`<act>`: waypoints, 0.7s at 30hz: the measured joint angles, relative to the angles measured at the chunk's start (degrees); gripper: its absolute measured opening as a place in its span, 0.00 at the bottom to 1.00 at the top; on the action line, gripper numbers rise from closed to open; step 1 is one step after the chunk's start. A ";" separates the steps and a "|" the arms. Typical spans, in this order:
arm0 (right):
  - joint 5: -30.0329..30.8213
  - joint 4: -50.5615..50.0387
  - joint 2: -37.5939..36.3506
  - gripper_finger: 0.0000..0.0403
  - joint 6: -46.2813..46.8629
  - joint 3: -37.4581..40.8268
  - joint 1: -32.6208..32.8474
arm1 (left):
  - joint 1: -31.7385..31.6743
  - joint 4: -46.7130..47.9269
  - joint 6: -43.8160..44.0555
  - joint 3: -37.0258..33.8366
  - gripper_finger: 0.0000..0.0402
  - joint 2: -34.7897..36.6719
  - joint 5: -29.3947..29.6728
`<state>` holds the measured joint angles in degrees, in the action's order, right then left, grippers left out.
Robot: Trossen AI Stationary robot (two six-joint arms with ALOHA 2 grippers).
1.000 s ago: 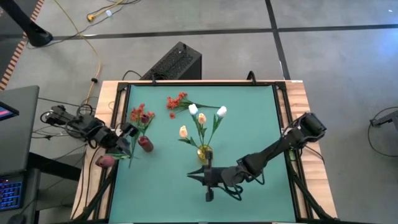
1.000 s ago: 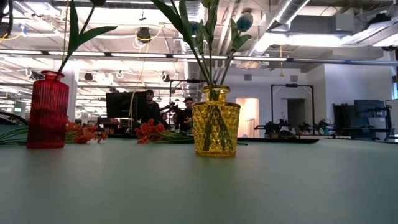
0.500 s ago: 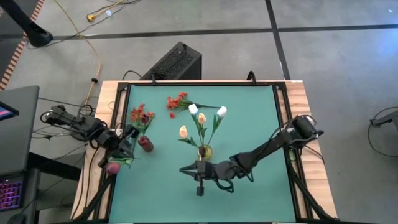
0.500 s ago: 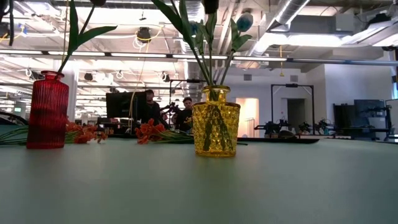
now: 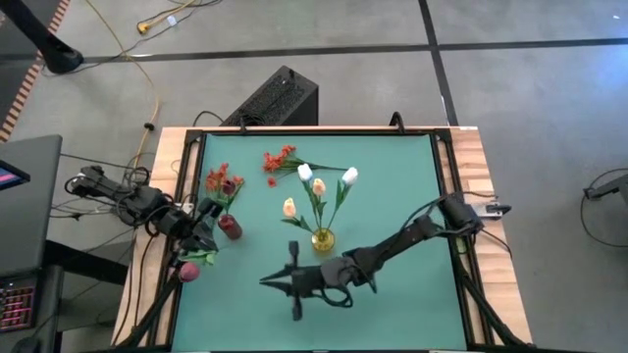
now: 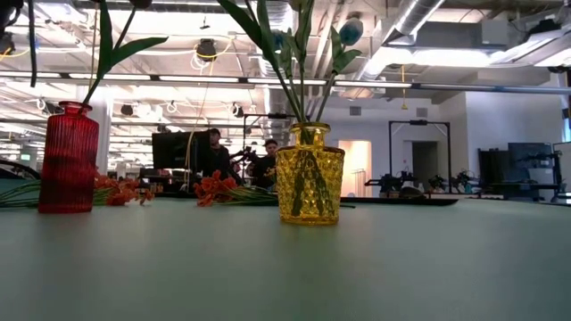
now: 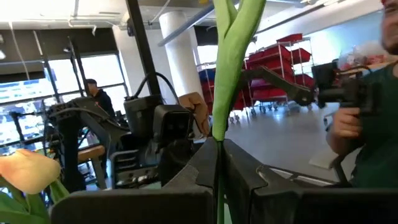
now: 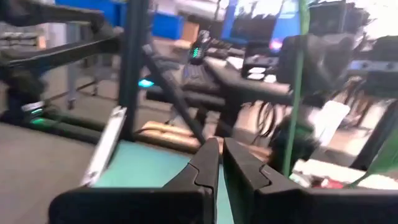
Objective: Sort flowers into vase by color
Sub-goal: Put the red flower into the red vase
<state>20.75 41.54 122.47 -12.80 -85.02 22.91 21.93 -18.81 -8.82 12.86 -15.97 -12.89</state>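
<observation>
From above, the left tool (image 5: 199,235) sits at the surface's (image 5: 392,186) left edge, its wrist view showing fingers pinching a green stem (image 7: 233,56). The right tool (image 5: 270,282), pressed together, hangs over open mat near the front. A yellow vase (image 6: 310,174) holds four tulips (image 5: 319,186); a red vase (image 6: 67,159) holds red blossoms (image 5: 222,181). An orange sprig (image 5: 279,160) lies behind.

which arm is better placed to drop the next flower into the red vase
Left. Its tool is shut on a green stem, beside the red vase. The right tool carries nothing, in front of the yellow vase.
</observation>
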 joint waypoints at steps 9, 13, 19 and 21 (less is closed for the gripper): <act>0.63 -5.71 7.25 0.19 -3.00 -11.83 -4.20 | 0.01 0.04 0.47 0.00 0.00 -0.05 0.95; 0.99 -5.72 7.24 0.31 -5.45 -13.40 -5.41 | -0.02 0.00 -0.41 0.00 0.00 -0.13 3.16; 0.51 -5.45 7.14 0.53 -2.29 -15.95 -6.90 | -0.01 -1.64 0.94 0.00 0.00 -0.15 4.79; 0.30 -5.25 7.13 0.59 -0.96 -15.95 -7.45 | -0.02 -1.75 0.96 0.00 0.00 -0.15 5.55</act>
<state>21.05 36.29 129.60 -13.76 -100.97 15.46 21.91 -20.56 -7.86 12.86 -16.12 -7.34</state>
